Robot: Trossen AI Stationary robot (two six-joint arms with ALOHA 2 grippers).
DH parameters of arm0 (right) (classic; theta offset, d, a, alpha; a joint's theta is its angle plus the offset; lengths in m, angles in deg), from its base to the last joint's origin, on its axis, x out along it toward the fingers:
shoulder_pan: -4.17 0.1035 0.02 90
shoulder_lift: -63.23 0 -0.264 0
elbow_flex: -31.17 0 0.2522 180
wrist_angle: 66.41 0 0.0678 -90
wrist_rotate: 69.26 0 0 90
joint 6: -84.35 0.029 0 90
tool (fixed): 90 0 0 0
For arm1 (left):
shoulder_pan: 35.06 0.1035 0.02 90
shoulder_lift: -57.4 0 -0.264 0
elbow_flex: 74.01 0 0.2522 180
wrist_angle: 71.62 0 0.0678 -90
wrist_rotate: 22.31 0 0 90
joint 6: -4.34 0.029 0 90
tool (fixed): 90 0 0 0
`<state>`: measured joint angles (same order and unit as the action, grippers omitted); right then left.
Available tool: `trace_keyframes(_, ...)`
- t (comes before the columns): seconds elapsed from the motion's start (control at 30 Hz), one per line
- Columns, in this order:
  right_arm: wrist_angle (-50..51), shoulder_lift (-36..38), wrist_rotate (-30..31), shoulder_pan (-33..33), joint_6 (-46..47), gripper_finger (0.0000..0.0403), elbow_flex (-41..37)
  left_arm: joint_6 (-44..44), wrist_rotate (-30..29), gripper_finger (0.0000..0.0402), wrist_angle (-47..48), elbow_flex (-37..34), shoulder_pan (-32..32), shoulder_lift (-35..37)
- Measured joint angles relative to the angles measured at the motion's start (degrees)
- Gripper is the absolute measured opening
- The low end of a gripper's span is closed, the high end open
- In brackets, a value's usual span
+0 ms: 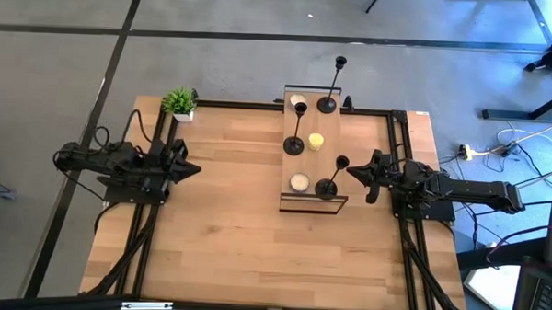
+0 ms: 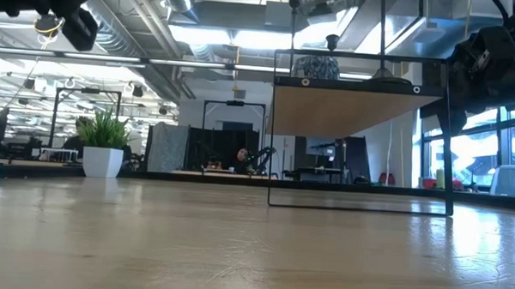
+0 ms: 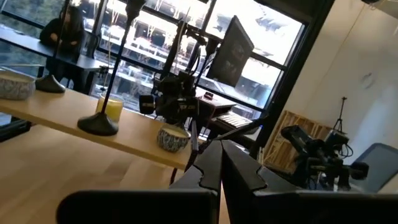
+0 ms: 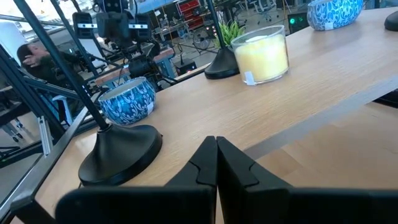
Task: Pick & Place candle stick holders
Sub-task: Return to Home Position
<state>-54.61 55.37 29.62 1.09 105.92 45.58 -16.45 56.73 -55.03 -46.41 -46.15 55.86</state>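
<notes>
Three black candle stick holders stand by their round bases on a raised wooden shelf (image 1: 324, 158). One is at its far end (image 1: 327, 103), one in the middle (image 1: 294, 146) and one at the near end (image 1: 326, 187). My right gripper (image 1: 350, 170) is shut and hovers level just right of the near holder, whose base (image 4: 121, 155) shows close ahead of its fingers (image 4: 216, 149). My left gripper (image 1: 198, 170) is shut over the table's left part, pointing toward the shelf (image 3: 130, 134). Neither touches anything.
Between the holders on the shelf sit a yellow candle (image 1: 316, 141) and two white candles in patterned cups (image 1: 299, 182) (image 1: 298, 101). A small green potted plant (image 1: 179, 104) stands at the table's far left corner. Bare wood spreads between the left arm and the shelf.
</notes>
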Motion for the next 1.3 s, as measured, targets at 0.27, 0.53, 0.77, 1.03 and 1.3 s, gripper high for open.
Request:
trace_keyframes(0.27, 0.0, 0.0, 0.0, 0.0, 0.0, 0.0000, 0.0, 1.0, -1.7, 0.0002, 0.9, -2.9, 0.0, 1.5)
trace_keyframes(0.53, 0.0, 0.0, 0.0, 0.0, 0.0, 0.0000, 0.0, -0.4, -2.3, 0.0002, 0.0, -5.7, 0.0, 1.5)
trace_keyframes(0.77, 0.0, 0.0, 0.0, 0.0, 0.0, 0.0000, 0.0, 0.6, -3.3, 0.0002, 1.5, -6.0, 0.0, 1.5)
trace_keyframes(1.03, 0.0, 0.0, 0.0, 0.0, 0.0, 0.0000, 0.0, 0.6, -3.1, 0.0002, 4.9, -6.0, 0.0, 1.5)
trace_keyframes(1.3, 0.0, 0.0, 0.0, 0.0, 0.0, 0.0000, 0.0, 0.6, -3.0, 0.0002, 10.5, -6.0, 0.0, 1.5)
